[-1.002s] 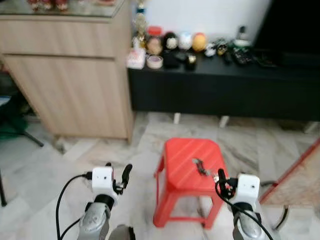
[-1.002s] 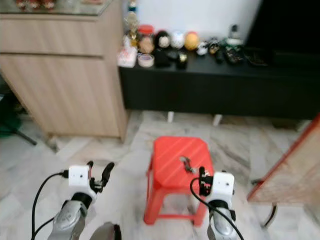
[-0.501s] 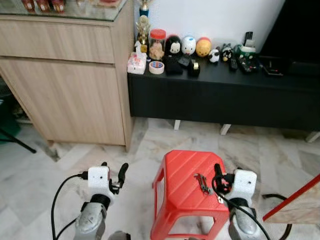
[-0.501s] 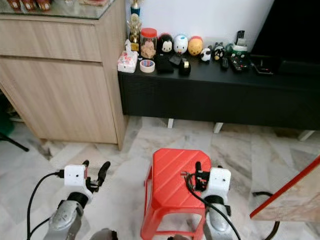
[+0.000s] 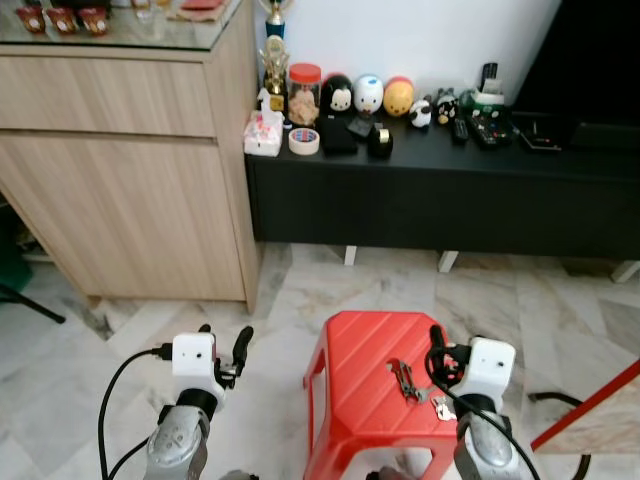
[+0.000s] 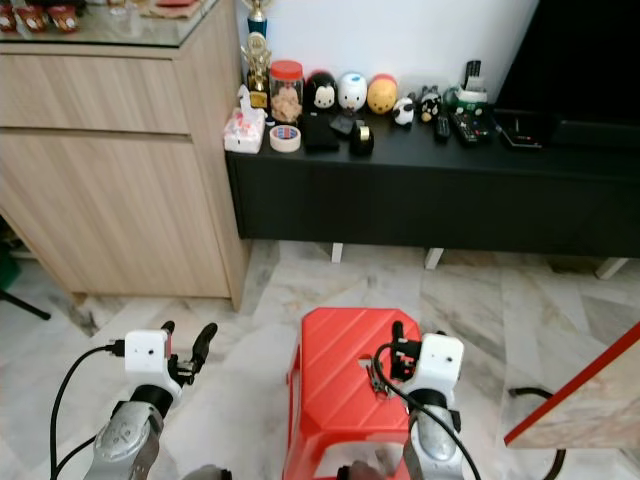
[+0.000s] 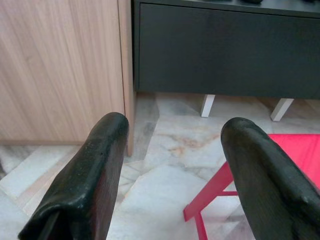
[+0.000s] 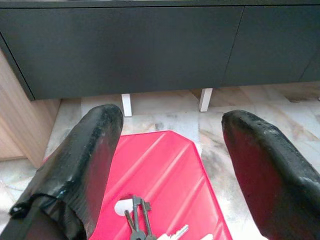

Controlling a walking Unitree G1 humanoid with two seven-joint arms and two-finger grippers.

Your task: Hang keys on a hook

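Keys [image 5: 407, 379]: a small bunch lying flat on the seat of the red stool [image 5: 355, 370], toward its right half. Nothing grips them.

Right gripper [image 8: 170, 165]: its fingers stand wide apart and hold nothing. You will find it low over the right part of the stool seat, just beside the keys and slightly behind them; in the right wrist view the keys lie between the two fingers.

Left gripper [image 7: 175, 170]: fingers apart, holding nothing. It hangs over the marble floor [image 5: 120, 330] to the left of the stool, near the wooden cabinet [image 5: 130, 150].

Change over the last second: the whole view has steadied and sharpened and the stool sits lower and nearer in it, so treat this as camera motion, that is, the robot closing in. The right gripper has come from the stool's right front edge to a place over the seat by the keys.

Meaning for the task: judge the approach as nearly complete and the pick-up as the step in hand. Lifting and hanging are not yet begun.

Hook: not identifiable here. Expect to locate it after the keys are secured.

Surroundings: the black TV bench [image 5: 440, 190] with ornaments stands behind the stool.
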